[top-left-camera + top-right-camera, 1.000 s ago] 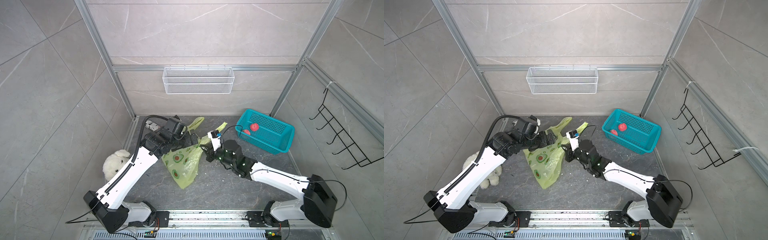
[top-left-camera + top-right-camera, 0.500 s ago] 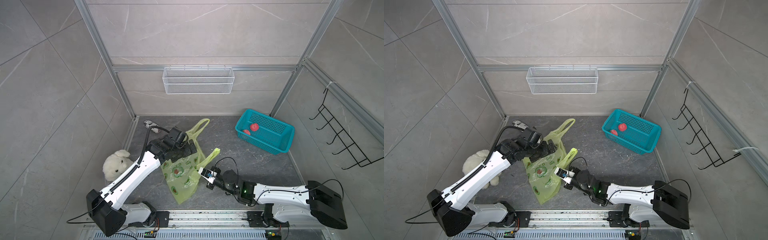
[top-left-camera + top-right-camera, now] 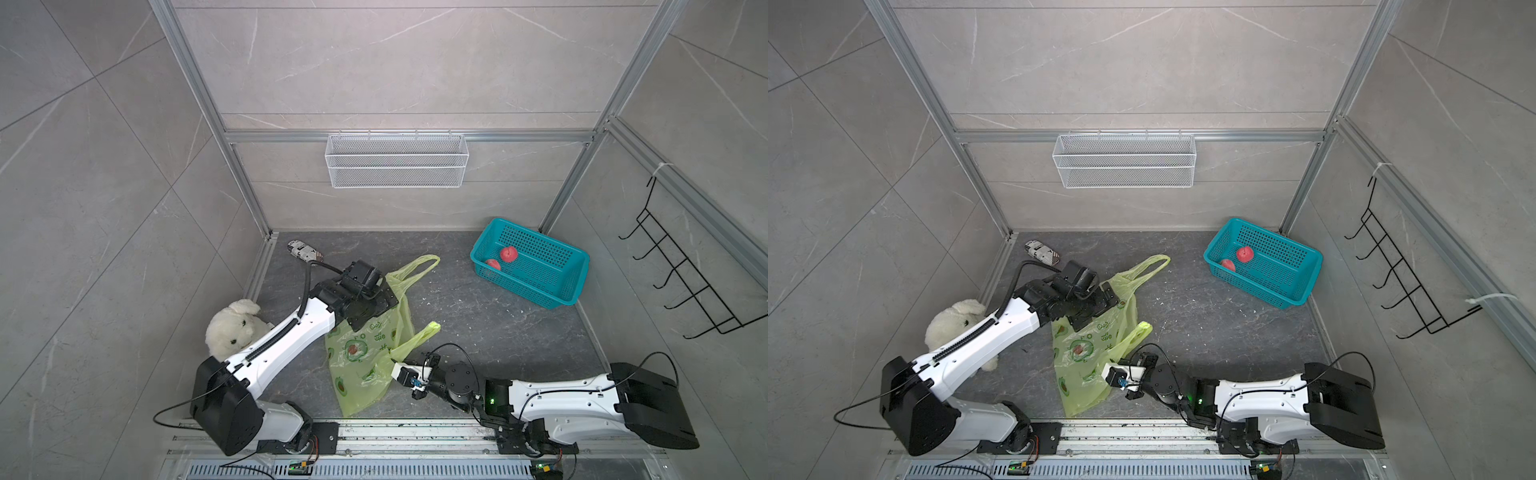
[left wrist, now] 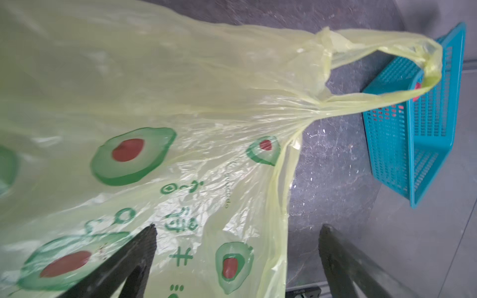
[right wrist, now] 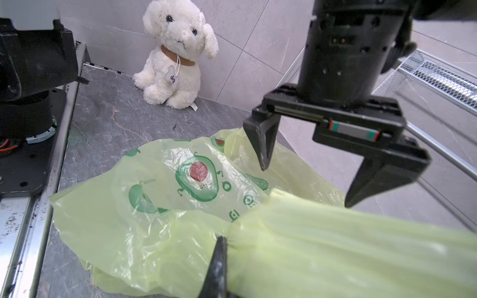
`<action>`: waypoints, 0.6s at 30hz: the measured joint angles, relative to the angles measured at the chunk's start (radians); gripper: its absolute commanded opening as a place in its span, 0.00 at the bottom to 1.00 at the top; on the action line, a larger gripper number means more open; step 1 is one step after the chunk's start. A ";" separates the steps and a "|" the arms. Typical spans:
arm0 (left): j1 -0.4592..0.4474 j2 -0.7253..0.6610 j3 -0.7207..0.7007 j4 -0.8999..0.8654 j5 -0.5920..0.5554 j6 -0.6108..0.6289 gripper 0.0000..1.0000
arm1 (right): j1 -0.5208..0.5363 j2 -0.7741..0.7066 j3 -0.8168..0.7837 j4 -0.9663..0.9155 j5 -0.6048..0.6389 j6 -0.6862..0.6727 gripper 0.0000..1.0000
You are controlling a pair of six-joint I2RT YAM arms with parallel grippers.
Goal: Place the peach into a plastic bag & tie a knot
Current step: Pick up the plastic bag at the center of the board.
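The bag (image 3: 365,361) is spread on the worktop (image 3: 478,316), left of the middle, with its closed bottom at the front edge and its mouth toward the back. The left gripper (image 3: 376,311) is held over the bag's upper part with its jaws spread wide and nothing between them; whether the film is touched cannot be told. The right gripper (image 5: 227,241), low near the front edge and just right of the bag, is clenched on one strap (image 3: 415,338), which is bunched at the fingers close to the bag's mouth, its free end pointing away to the right. The other strap (image 3: 415,270) is laid out as an open loop toward the back edge. The two are apart and not yet tied. Two peaches (image 3: 508,253) are seen in the basket (image 3: 552,278) at the back right corner, well apart from the bag. Whether a peach is inside the bag cannot be told. A plush dog (image 3: 232,328) is seated at the left edge, beside the left arm.
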 measured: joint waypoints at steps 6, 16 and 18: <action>-0.061 0.166 0.036 0.141 0.218 0.103 0.90 | -0.001 -0.018 -0.022 0.022 0.019 -0.008 0.00; -0.080 0.324 0.072 0.214 0.329 0.184 0.00 | -0.024 -0.088 -0.031 -0.007 0.026 -0.003 0.00; -0.077 0.313 0.097 0.220 0.328 0.201 0.00 | -0.024 -0.105 -0.031 -0.029 0.025 0.011 0.00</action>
